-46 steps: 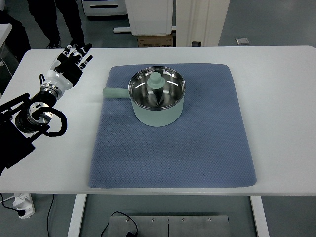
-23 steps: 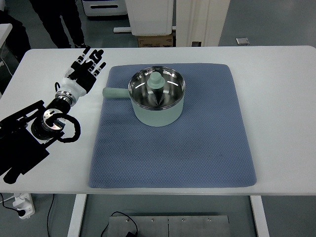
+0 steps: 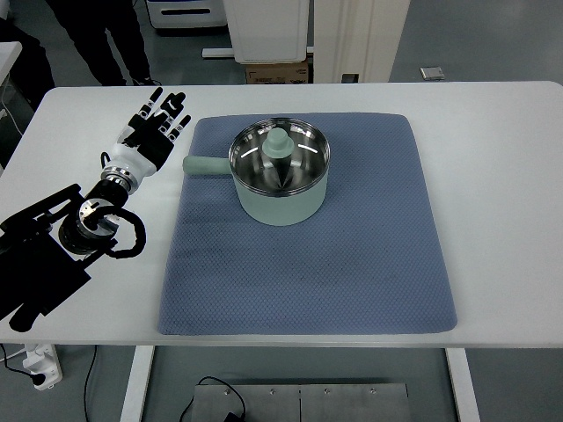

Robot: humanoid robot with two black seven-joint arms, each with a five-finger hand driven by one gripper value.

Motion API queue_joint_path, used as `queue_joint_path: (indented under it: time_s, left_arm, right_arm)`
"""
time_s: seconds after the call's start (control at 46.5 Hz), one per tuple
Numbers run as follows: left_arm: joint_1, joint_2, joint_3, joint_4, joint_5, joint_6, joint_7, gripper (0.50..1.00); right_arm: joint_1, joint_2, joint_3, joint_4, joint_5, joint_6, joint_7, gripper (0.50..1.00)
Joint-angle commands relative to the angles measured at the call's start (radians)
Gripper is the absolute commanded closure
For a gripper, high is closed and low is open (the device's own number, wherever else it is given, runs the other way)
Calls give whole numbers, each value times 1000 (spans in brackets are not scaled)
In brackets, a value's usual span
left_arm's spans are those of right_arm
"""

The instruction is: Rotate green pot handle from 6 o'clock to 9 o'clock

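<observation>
Green pot (image 3: 280,180) sits upper-middle on blue mat (image 3: 308,264), handle (image 3: 205,164) pointing left, lid knob (image 3: 280,143) on top. Nothing blocking handle. Left hand (image 3: 151,134) just left of handle tip over white table (image 3: 493,176), fingers spread, holding nothing. Person's legs (image 3: 97,35) behind table.

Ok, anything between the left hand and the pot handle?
No. In the top view only bare table and the mat's edge separate the left hand from the handle.
</observation>
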Motion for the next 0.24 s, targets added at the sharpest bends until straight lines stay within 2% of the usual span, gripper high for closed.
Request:
queue_joint_path:
  time_s: [0.0, 0.215]
  left_arm:
    - [0, 0, -1, 1, 0, -2, 0, 500]
    - [-1, 0, -5, 1, 0, -5, 0, 500]
  right_arm:
    - [1, 0, -2, 0, 0, 0, -1, 500]
    - [-1, 0, 0, -2, 0, -3, -4, 500]
